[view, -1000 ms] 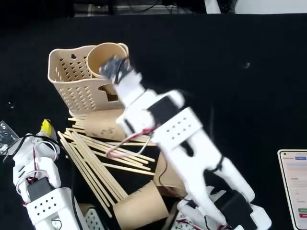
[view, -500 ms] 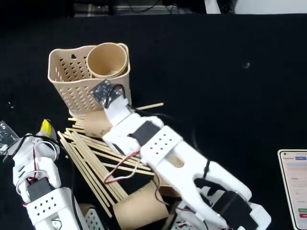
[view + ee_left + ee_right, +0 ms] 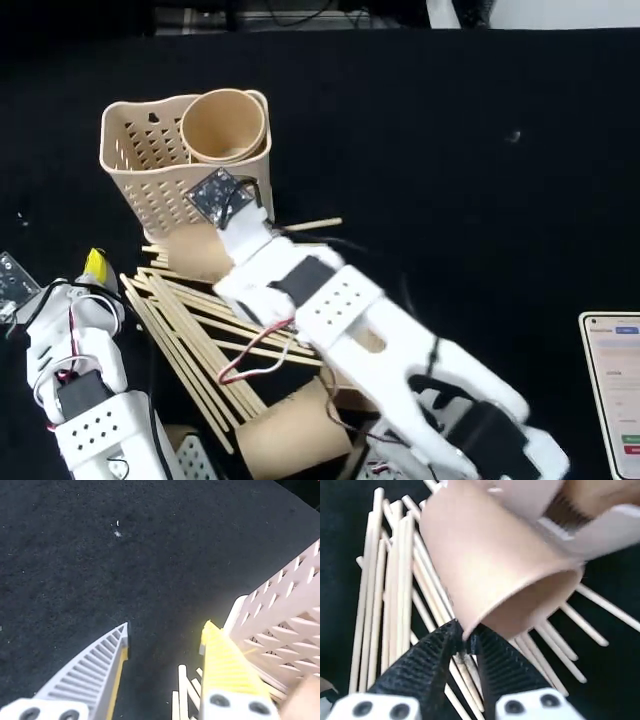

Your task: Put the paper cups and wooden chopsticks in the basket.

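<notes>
A tan paper cup (image 3: 490, 570) lies on its side on the pile of wooden chopsticks (image 3: 395, 580). My right gripper (image 3: 465, 640) is shut on its rim, one black finger inside and one outside. From above, this cup (image 3: 190, 258) rests just in front of the cream basket (image 3: 140, 160), which holds another paper cup (image 3: 225, 125). The chopsticks (image 3: 200, 330) fan out between the arms. My left gripper (image 3: 165, 630) stands open over bare cloth next to the basket (image 3: 285, 615), at the table's front left (image 3: 90, 270).
Another paper cup (image 3: 290, 435) lies on its side at the front, and a further one (image 3: 355, 370) sits partly under the right arm (image 3: 330, 300). One chopstick (image 3: 310, 224) lies apart near the basket. A phone (image 3: 612, 385) is at the right edge.
The right arm has come down from the basket's rim, leaving a cup in the basket, to the cup lying in front of it. The left arm has stayed still.
</notes>
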Action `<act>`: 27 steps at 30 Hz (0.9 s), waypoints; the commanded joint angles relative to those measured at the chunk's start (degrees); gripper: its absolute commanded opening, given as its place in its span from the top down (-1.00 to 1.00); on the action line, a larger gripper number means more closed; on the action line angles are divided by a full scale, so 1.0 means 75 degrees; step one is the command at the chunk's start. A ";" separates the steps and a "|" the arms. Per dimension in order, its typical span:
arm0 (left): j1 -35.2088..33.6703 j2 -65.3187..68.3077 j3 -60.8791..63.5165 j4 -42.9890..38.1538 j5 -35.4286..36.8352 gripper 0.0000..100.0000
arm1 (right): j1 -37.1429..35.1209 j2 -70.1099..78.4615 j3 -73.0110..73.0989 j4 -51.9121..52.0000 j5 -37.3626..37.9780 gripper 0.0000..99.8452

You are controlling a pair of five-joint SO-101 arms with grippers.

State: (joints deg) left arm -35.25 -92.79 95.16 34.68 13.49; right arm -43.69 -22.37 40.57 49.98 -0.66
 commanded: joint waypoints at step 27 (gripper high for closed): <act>0.0111 -0.0094 -0.0264 -0.0035 -0.0082 0.53 | 0.4993 -0.0955 -0.6617 0.5193 0.5005 0.98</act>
State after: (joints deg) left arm -35.25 -92.79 95.16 34.68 13.32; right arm -1.41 -31.08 5.85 86.90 35.65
